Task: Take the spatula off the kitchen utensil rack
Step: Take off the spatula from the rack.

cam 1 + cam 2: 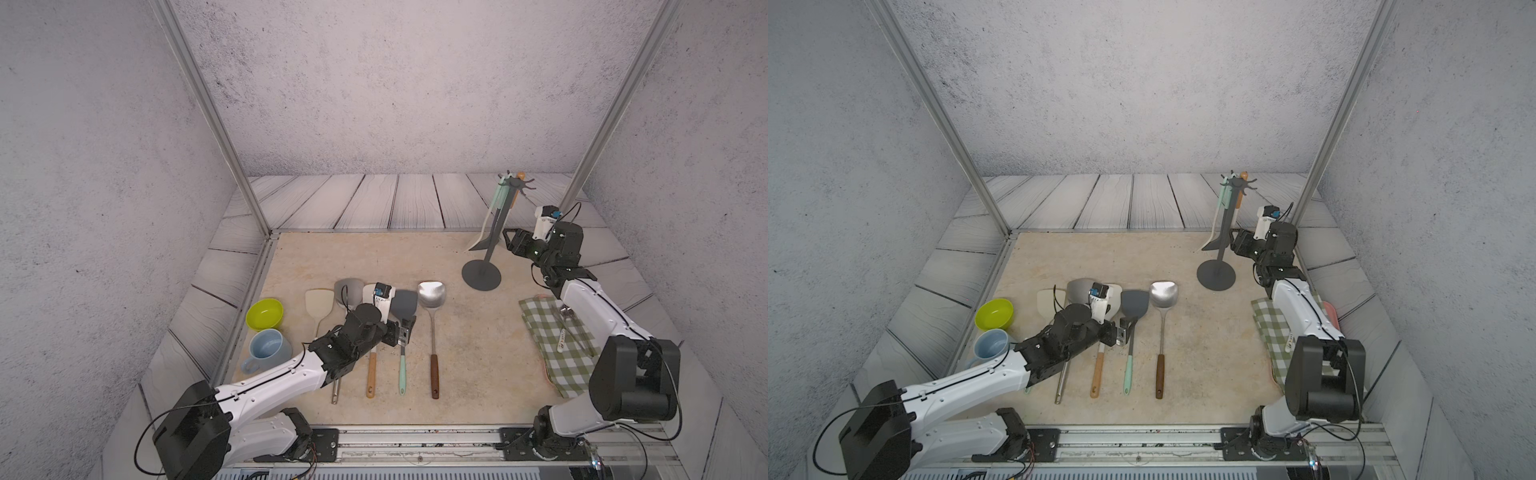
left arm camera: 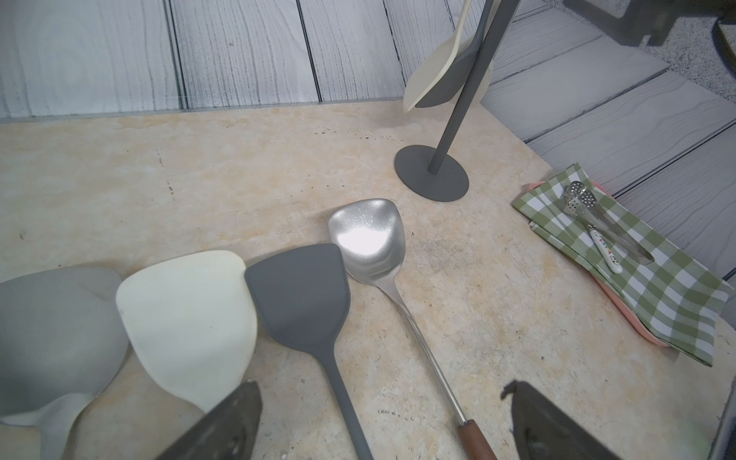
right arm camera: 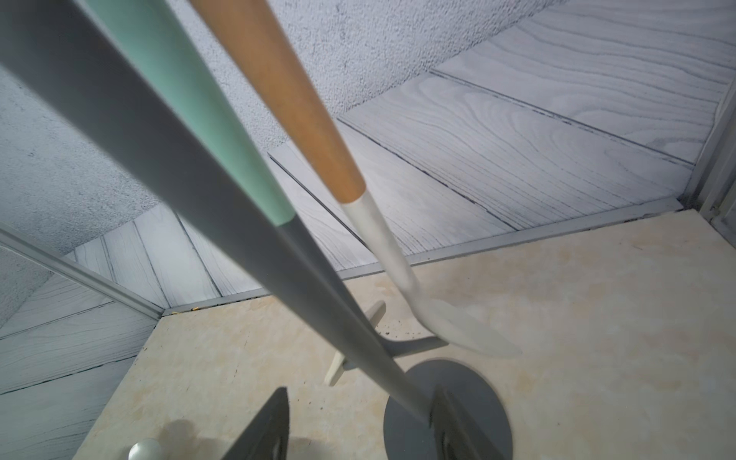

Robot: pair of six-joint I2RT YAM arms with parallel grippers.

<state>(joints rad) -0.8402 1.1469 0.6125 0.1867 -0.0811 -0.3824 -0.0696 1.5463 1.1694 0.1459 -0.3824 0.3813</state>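
Spatula with a mint-green handle and a matte dark grey neck and blade (image 3: 207,111) hangs upright from the star-shaped hook crown of the tall dark grey metal utensil rack (image 1: 472,277). The rack stands at the far right of the beige stone-look tabletop (image 1: 457,353). Beside it hang a cream-bladed spatula (image 2: 430,75) and a white one with a tapered wooden handle (image 3: 278,91). All three blades dangle clear of the round flat base. My right gripper (image 1: 508,241) is beside the rack with its jaws parted. The thin pole runs down just beyond them, and the blades hang just beyond my fingertips, so I grasp nothing. My left gripper (image 1: 405,331) hovers spread wide over a row of spatulas (image 1: 404,302) lying flat.
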